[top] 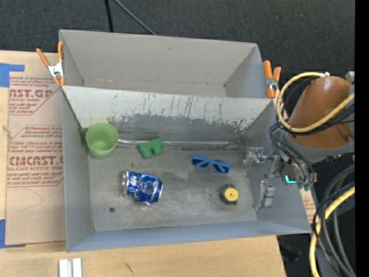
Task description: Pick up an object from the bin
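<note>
My gripper (259, 176) hangs at the bin's right side, over the sloping right wall. Its fingers stand apart, open, with nothing between them. Closest to it, just to its left on the bin floor, lies a small round yellow and black tape measure (230, 195). A pair of blue sunglasses (211, 164) lies a little further left and up, near the back wall.
A crushed blue can (141, 187) lies on the floor left of centre. A light green cup (102, 139) sits in the back left corner, and a small green block (151, 148) rests beside it. The arm with its orange cover and cables stands right of the bin.
</note>
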### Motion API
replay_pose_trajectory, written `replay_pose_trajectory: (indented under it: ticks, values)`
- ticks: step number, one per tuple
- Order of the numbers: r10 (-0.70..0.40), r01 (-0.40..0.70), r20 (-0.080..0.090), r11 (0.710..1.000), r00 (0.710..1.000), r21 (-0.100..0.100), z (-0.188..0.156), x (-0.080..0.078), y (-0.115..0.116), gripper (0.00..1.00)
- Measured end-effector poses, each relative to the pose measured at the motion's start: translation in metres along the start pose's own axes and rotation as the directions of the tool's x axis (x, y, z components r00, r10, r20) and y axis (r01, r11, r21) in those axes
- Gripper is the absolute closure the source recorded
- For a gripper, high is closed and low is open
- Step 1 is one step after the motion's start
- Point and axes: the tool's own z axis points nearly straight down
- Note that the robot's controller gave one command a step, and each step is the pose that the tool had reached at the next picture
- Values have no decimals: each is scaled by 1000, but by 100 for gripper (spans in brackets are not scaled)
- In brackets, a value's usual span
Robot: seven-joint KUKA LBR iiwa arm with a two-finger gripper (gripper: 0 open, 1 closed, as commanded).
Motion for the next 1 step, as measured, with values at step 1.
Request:
replay_pose_trajectory:
  ticks: [1]
  values:
    - [312, -312, 4, 950, 950, -1, 99, -23, 24, 0]
